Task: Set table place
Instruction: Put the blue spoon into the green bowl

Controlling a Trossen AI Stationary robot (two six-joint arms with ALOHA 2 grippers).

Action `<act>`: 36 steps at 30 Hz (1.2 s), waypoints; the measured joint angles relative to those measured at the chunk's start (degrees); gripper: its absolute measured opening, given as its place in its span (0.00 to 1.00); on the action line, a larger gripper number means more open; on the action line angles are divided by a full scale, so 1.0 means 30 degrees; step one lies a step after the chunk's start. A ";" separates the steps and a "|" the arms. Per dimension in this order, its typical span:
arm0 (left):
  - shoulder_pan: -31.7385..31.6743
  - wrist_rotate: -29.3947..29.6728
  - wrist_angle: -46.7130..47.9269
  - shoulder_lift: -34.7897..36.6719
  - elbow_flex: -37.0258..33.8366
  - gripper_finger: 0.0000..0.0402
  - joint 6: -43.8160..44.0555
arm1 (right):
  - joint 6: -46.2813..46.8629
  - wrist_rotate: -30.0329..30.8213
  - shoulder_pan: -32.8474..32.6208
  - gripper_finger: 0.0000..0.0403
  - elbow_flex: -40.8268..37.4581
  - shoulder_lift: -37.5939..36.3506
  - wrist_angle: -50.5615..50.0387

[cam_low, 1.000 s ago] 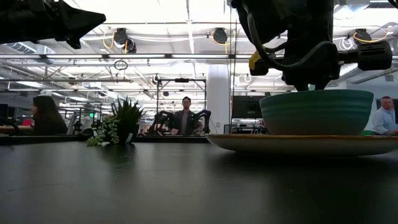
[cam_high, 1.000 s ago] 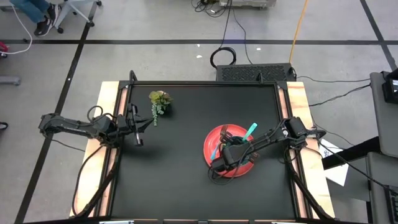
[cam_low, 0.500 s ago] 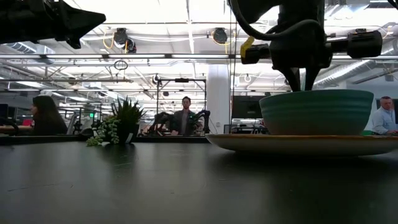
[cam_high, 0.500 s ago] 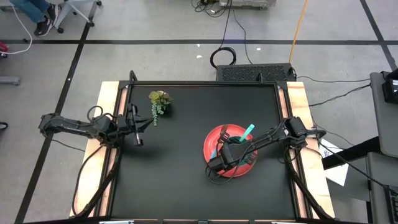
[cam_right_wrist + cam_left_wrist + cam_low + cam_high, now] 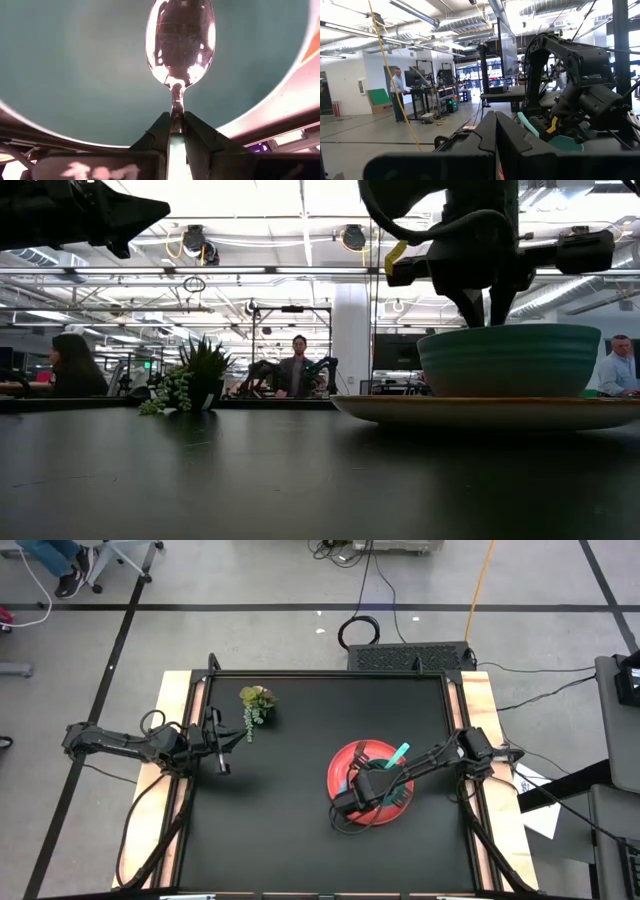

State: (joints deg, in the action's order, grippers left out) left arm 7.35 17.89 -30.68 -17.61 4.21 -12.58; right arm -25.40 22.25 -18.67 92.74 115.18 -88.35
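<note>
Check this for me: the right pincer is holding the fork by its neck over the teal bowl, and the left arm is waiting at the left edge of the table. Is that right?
One thing is wrong: the right pincer holds a spoon, not a fork. The right wrist view shows its rounded metal head above the teal bowl, neck clamped between the fingers. The left pincer does wait at the table's left edge.

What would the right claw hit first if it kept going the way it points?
Probably the inside of the teal bowl: the right claw, shut on the spoon, points straight into it.
</note>
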 joint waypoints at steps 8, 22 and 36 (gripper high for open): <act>0.0000 -0.0291 -0.0005 0.0000 0.0000 0.02 0.0000 | 0.0085 -0.0914 0.0240 0.07 0.0002 0.0000 0.0498; 0.0000 -0.0459 -0.0012 0.0000 0.0000 0.02 -0.0073 | 0.0230 -0.2389 0.0470 0.07 0.0003 0.0000 0.0835; 0.0000 -0.0481 -0.0203 0.0000 0.0000 0.02 -0.0037 | 0.0230 -0.2511 0.0740 0.07 0.0003 0.0007 0.1381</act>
State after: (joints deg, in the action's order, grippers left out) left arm 7.35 16.45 -31.29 -17.61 4.21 -12.69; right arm -24.71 14.72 -16.45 92.75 115.20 -84.21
